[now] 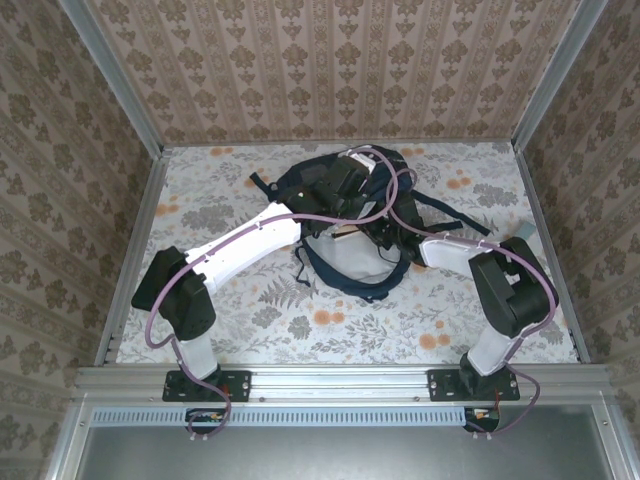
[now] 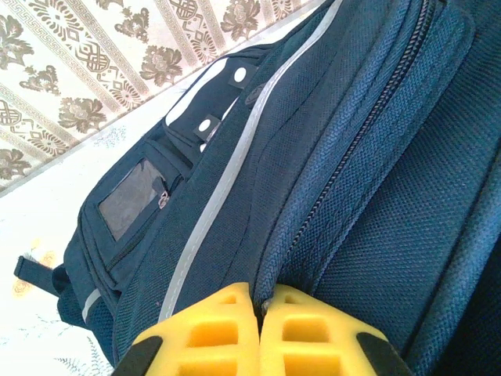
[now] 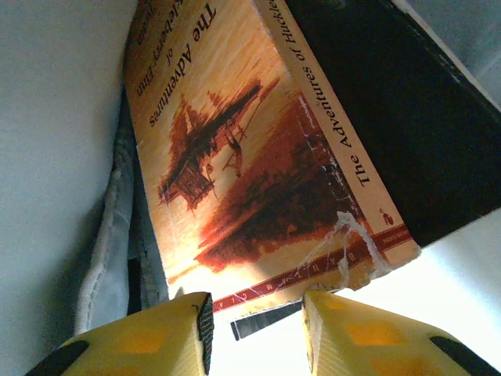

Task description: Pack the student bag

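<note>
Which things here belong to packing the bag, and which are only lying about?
For the job: student bag; Huckleberry Finn paperback; left pincer, pinching the bag; right pincer, open at the book.
Only surroundings: flowered table cover; patterned walls.

White-black arms (image 1: 240,250), purple cables (image 1: 150,325), yellow tools (image 2: 261,329) (image 3: 257,329)

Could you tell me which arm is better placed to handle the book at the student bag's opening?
Right: the right gripper sits open by the book, whereas the left gripper is shut on the student bag beside its zipper.
</note>
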Available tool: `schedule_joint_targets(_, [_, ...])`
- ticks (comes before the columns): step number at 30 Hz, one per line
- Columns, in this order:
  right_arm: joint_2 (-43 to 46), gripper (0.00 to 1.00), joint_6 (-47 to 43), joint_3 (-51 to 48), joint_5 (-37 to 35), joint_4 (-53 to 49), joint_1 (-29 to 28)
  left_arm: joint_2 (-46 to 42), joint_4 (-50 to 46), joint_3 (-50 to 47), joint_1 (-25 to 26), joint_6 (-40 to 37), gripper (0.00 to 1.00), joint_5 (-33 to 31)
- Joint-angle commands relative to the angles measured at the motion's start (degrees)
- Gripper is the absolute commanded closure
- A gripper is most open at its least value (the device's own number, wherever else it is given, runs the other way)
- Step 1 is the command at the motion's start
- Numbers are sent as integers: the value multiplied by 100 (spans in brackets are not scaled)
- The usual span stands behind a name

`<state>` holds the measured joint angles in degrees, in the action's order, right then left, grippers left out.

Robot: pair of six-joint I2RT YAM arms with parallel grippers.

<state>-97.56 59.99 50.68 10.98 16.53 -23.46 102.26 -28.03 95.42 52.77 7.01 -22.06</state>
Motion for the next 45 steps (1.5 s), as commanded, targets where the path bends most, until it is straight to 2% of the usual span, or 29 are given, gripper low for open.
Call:
schedule_joint_targets(1, [172,60,-230,-104,150,154,33,-130,121,269,-39,440,100,50])
schedule_joint_targets(7, [1962,48,-282,-1539,195,-361,145,115,112,379,-91,708,100,168])
schedule_joint_targets(10, [3108,44,-418,-2003,-60,-1440,256,273,172,445,-159,903,100,328])
schedule_joint_targets(13, [4291,43,-560,-2174,-711,-2824,318,466,242,530,-181,1011,99,692])
schedule_joint_targets(15, [4932,41,-629,-2115,-1221,-3741,373,603,197,642,-190,1123,94,874])
schedule_joint_targets(16, [5226,40,-721,-2069,-1396,-4105,403,671,154,696,-218,1182,87,1028])
schedule_joint_targets(19, [5610,39,-948,-1728,-1736,-4905,411,719,62,743,-315,1407,60,1341])
schedule_joint_targets(20, [5601,38,-1060,-1576,-1725,-5065,408,681,37,695,-365,1482,51,1461])
schedule_joint_targets(23, [5295,37,-1329,-1088,-1450,-5264,396,377,127,257,-547,1657,32,1619])
schedule_joint_targets(28, [4614,36,-1458,-458,-1026,-5160,75,-581,432,-1071,-1039,1853,19,1760])
schedule_joint_targets(32, [4076,34,-1117,-289,-833,-4517,-405,-1317,627,-2265,-1574,1959,12,1978])
schedule_joint_targets(37, [3037,34,-736,-76,-737,-3711,-1181,-2015,989,-3614,-2141,1829,9,2270])
schedule_joint_targets(45, [1092,37,-723,1053,-1335,-3506,-2615,-2452,1489,-5000,-2912,2237,9,2689])
